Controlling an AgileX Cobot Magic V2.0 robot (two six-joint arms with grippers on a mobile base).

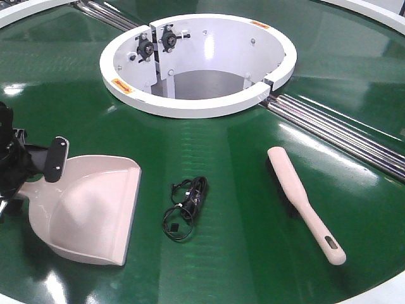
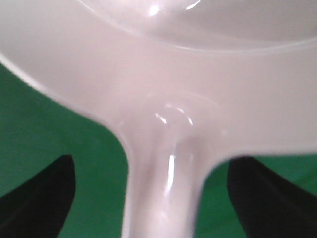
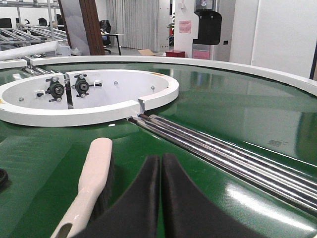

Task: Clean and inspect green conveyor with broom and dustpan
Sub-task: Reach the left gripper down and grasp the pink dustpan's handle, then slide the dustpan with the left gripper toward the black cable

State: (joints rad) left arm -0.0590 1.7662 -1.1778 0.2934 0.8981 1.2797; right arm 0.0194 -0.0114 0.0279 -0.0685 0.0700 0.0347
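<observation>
Low at the left edge of the front view, the left tool (image 2: 153,166) straddles the handle (image 2: 158,218) of the dustpan (image 1: 95,209). In its wrist view both dark fingers (image 2: 44,198) stand wide of the pale stem with green showing on either side, so it is spread and grips nothing yet. The step in hand looks to be taking that handle. To do it well, close on the straight stem just below the flare, centred so that neither finger pushes first and swings the pan. Keep the wide mouth flat on the green conveyor (image 1: 253,266).

Just right of the mouth, at centre frame, lies a small black cable bundle (image 1: 186,202), probably the thing to sweep in. Further right the broom (image 1: 304,196) lies flat, well apart from the pan, its slotted end toward the lower right. At the bottom of its own wrist view, the right tool (image 3: 161,163) sits just right of the broom, fingers pressed together and empty. It must spread before taking the broom.

Beyond, metal rollers (image 1: 342,133) and the white ring (image 1: 190,104) fill the upper frame.
</observation>
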